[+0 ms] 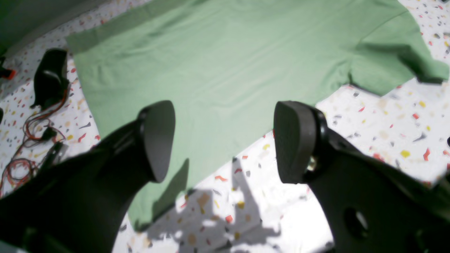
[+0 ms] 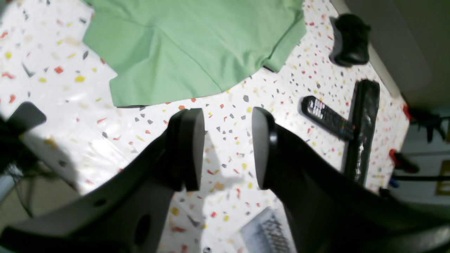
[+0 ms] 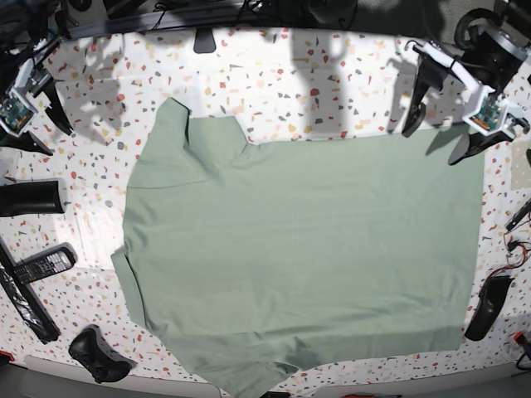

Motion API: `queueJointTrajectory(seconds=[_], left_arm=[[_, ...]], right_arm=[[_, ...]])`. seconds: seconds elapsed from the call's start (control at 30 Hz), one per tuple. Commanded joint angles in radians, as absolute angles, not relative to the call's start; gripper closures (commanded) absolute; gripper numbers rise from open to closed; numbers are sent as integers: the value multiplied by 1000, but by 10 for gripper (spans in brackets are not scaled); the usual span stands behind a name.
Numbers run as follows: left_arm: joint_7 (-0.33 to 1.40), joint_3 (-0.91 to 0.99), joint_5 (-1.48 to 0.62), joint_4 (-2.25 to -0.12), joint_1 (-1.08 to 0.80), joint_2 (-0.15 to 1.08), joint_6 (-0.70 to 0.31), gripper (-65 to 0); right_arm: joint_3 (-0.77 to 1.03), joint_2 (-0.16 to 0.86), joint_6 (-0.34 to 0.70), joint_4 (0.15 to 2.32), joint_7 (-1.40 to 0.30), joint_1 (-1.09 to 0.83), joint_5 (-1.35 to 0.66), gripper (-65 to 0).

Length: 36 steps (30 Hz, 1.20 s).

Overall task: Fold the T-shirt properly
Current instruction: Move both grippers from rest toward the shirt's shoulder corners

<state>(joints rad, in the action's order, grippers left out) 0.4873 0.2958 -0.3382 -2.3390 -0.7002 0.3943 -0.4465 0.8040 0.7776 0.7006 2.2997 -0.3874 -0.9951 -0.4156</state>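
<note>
The T-shirt (image 3: 307, 249) is pale green and lies spread flat on the speckled table, its sleeves toward the base view's left and its hem toward the right. My left gripper (image 3: 436, 137) hovers at the far right corner of the hem. Its jaws stand wide open and empty above the T-shirt (image 1: 218, 63) edge, as the left gripper (image 1: 225, 140) shows in its wrist view. My right gripper (image 3: 43, 126) is at the far left, off the cloth. In its wrist view, the right gripper (image 2: 227, 147) is open with nothing between its fingers, over bare table short of a T-shirt (image 2: 190, 42) sleeve.
A remote control (image 2: 325, 117) and a long black bar (image 2: 362, 130) lie left of the shirt in the base view. A black controller (image 3: 99, 352) and a black cylinder (image 3: 31, 197) lie there too. At the hem side are a black object (image 1: 51, 79) and red wires (image 1: 31, 140).
</note>
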Motion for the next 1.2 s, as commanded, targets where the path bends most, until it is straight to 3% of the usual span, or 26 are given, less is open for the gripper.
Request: queueJointTrajectory(seconds=[0.0, 0.37, 0.47, 0.7, 0.83, 1.03, 1.17], left_arm=[[473, 300, -325, -2356, -704, 399, -442, -396], [525, 300, -178, -2356, -704, 400, -443, -396], [553, 300, -102, -2356, -703, 405, -488, -395], [590, 300, -94, -2302, -704, 531, -555, -395], [469, 300, -65, -2150, -703, 603, -555, -395], [51, 299, 274, -1926, -703, 676, -554, -395], [-105, 299, 428, -1848, -691, 702, -550, -395]], right_arm=[[803, 809, 698, 2312, -384, -997, -422, -223], [704, 845, 698, 2312, -479, -998, -350, -223], [663, 845, 698, 2312, -471, -997, -294, -223], [522, 841, 698, 2312, -374, -997, -148, -223], [452, 839, 698, 2312, -376, -997, -149, -223], [400, 839, 698, 2312, -381, -994, -149, -223], [399, 839, 698, 2312, -382, -994, -148, -223]])
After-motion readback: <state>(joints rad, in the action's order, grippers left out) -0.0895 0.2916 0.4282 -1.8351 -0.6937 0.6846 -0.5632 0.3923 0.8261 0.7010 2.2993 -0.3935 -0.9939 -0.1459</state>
